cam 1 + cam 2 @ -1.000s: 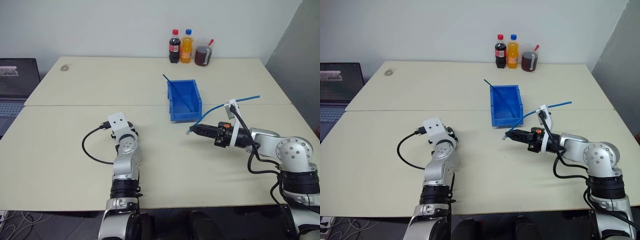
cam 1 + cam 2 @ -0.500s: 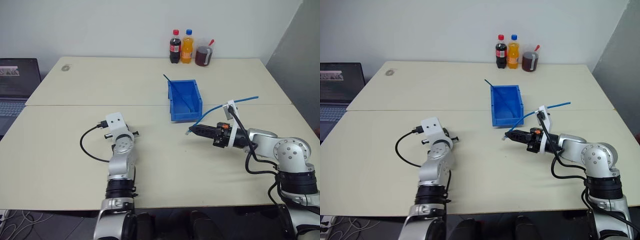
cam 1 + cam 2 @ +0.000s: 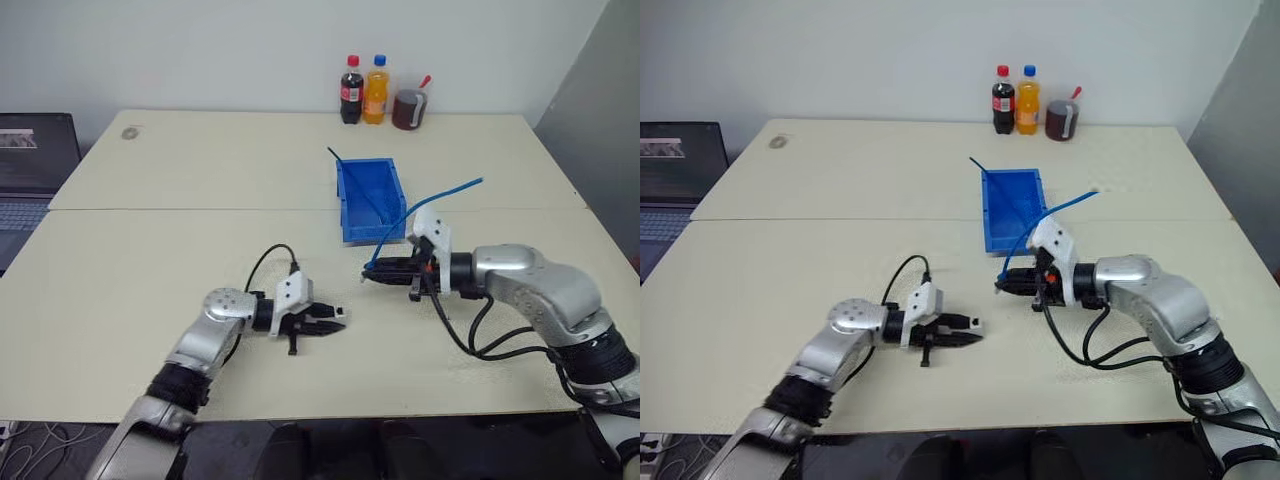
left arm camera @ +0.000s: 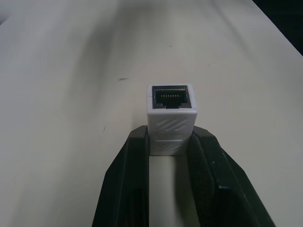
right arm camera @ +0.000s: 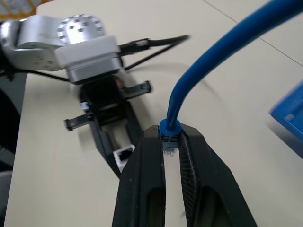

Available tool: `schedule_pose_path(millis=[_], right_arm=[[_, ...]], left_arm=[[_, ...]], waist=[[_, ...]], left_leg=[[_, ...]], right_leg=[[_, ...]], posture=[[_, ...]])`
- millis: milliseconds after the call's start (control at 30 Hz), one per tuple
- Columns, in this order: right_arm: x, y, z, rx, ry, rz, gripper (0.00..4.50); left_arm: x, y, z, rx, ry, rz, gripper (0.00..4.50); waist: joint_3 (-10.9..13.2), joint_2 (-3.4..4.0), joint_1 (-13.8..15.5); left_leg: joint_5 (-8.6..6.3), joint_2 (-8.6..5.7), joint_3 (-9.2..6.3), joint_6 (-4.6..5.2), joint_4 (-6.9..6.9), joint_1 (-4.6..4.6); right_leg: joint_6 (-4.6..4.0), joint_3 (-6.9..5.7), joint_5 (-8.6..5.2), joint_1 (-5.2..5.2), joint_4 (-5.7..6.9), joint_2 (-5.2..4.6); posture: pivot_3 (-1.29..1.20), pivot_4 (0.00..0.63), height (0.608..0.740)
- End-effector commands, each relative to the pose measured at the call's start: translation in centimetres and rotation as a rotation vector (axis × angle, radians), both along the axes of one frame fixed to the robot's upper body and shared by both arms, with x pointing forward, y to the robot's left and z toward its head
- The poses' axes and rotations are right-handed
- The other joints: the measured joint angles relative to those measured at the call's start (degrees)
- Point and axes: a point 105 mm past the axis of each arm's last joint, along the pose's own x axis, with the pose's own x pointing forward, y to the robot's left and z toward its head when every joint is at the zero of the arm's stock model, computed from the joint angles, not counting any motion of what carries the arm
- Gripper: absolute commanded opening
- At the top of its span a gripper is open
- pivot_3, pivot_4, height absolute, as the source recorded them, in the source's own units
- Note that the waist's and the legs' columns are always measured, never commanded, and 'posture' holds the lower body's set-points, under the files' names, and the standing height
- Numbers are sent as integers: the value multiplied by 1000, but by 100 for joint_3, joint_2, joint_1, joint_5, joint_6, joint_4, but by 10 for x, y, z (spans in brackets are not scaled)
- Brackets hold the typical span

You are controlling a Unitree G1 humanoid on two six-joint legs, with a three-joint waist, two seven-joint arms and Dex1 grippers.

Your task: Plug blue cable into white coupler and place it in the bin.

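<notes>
Now, operator, your left gripper (image 3: 333, 322) lies low over the near half of the table (image 3: 150, 260), its two black fingers clamped on the white coupler (image 4: 171, 124). Note in the left wrist view that the coupler stands out past the fingertips, its open socket with a row of small contacts facing up toward the wrist camera. Your right gripper (image 3: 372, 272) sits to the right of it, pointing left toward the coupler, and its fingers are closed on the plug end of the blue cable (image 3: 432, 196). From the plug the cable rises in a curve over the right wrist and runs up and to the right, its far end held in the air above the table. In the right wrist view the plug (image 5: 169, 140) is pinched between the two fingertips, with the coupler and the left gripper lying just beyond it, apart from it. Plug and coupler are near each other and not joined. The bin (image 3: 369, 203) stands on the table just behind the right gripper; a second, darker blue cable (image 3: 352, 178) leans in it, its tip poking over the far left corner. Two bottles (image 3: 362, 91) and a cup of dark drink (image 3: 407, 109) stand at the far edge, and a laptop (image 3: 35, 160) is at the left
</notes>
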Motion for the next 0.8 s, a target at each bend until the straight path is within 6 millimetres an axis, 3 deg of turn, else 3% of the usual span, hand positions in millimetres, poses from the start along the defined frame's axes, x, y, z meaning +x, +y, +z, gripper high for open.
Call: schedule_pose_path(millis=[33, 333, 667, 800], right_arm=[[-7, 4, -13, -39, -69, 69, 134], [-5, 8, -24, -49, -73, 88, 134], [0, 0, -45, -150, -81, 125, 134], [-6, -3, -56, -192, -58, 176, 134]], left_arm=[[4, -6, -19, 55, -23, -55, 781], [9, -9, -17, 31, -32, -77, 781], [-4, -12, -23, 11, -25, -101, 781], [-9, -12, -23, 0, -18, -103, 781]], waist=[[-3, -4, 21], [-7, 0, 9], [-21, 16, -5], [-47, 38, -20]], left_leg=[[0, -5, 1, 1, 4, 3], [18, -10, -10, 29, 10, 10], [18, -11, -9, 30, 7, 11], [18, -11, -8, 30, 4, 12]], right_leg=[[1, -5, 0, 6, 1, -5], [15, 5, 9, 7, 11, -10], [15, 6, 9, 8, 9, -10], [15, 8, 9, 8, 8, -10]], posture=[[0, 150, 740], [0, 150, 740], [0, 150, 740], [0, 150, 740]])
